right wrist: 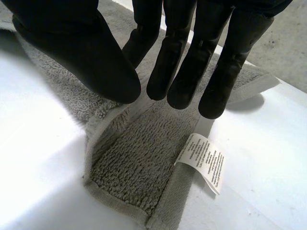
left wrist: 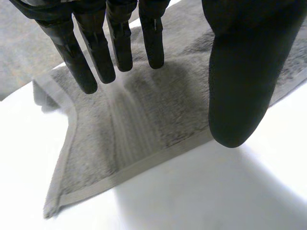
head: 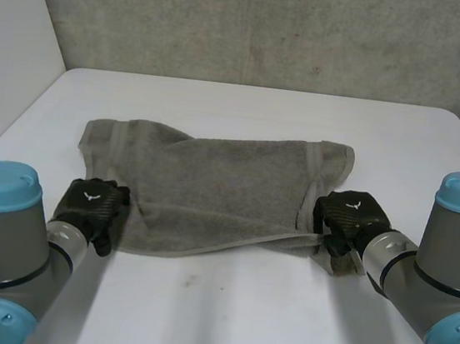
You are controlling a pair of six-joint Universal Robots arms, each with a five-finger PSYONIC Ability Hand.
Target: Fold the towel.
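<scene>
A grey towel [head: 210,195] lies spread across the middle of the white table, its near edge slanting up toward the right. My left hand [head: 91,205] hovers at the towel's near left corner; in the left wrist view its fingers [left wrist: 100,52] are straight and spread from the thumb, above the towel [left wrist: 139,120], holding nothing. My right hand [head: 350,222] is at the near right corner. There the thumb [right wrist: 91,57] and fingers close together on a raised ridge of towel [right wrist: 134,167], pinching it.
A white care label [right wrist: 204,160] sticks out from the towel's hem by the right fingertips. The table [head: 221,314] ends against a grey wall at the back and a white wall at the left.
</scene>
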